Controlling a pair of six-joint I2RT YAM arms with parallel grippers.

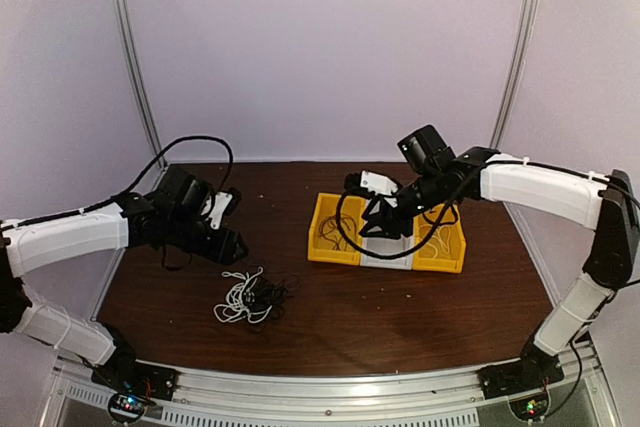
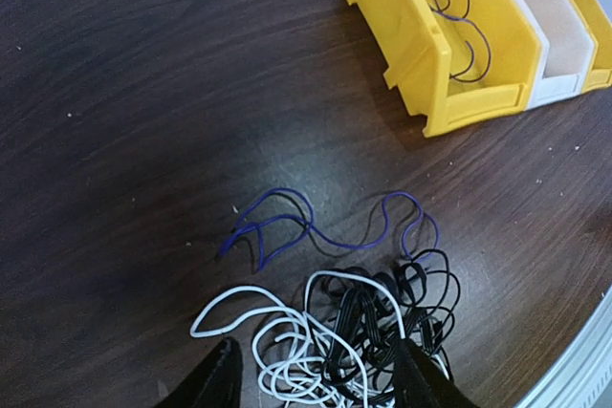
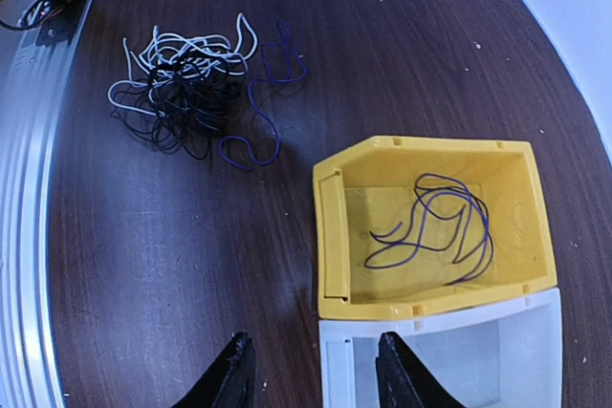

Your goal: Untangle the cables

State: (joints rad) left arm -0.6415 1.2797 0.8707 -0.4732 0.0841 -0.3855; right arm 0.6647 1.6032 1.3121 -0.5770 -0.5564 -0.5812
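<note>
Three bins stand in a row on the table, right of its middle: yellow bin, white bin, second yellow bin.

Top view.
- The tangle of white and black cables lies toward the near left corner, well apart from the bins.
- The left gripper hangs just beyond the tangle on its far left side, angled down at it.
- The right gripper hovers over the bin row.
- Likely reason for the split: one arm picks at the heap, the other serves the bins.

Left wrist view.
- Jaws stand apart, one either side of the tangle's near part. Nothing is pinched between them; I cannot tell whether they touch the strands.
- The loose purple cable trails out of the heap to the left, flat on the wood. Only its right end meets the black loops, so it looks the easiest strand to draw free.

Right wrist view.
- Jaws are parted and empty, above the seam between the yellow bin and the white one.
- The binned purple cable lies coiled inside the yellow bin, which suggests each bin takes one colour.
- The white bin shows nothing in the part visible.

Judgement: sorting has begun, but most of it remains in the heap.
</note>
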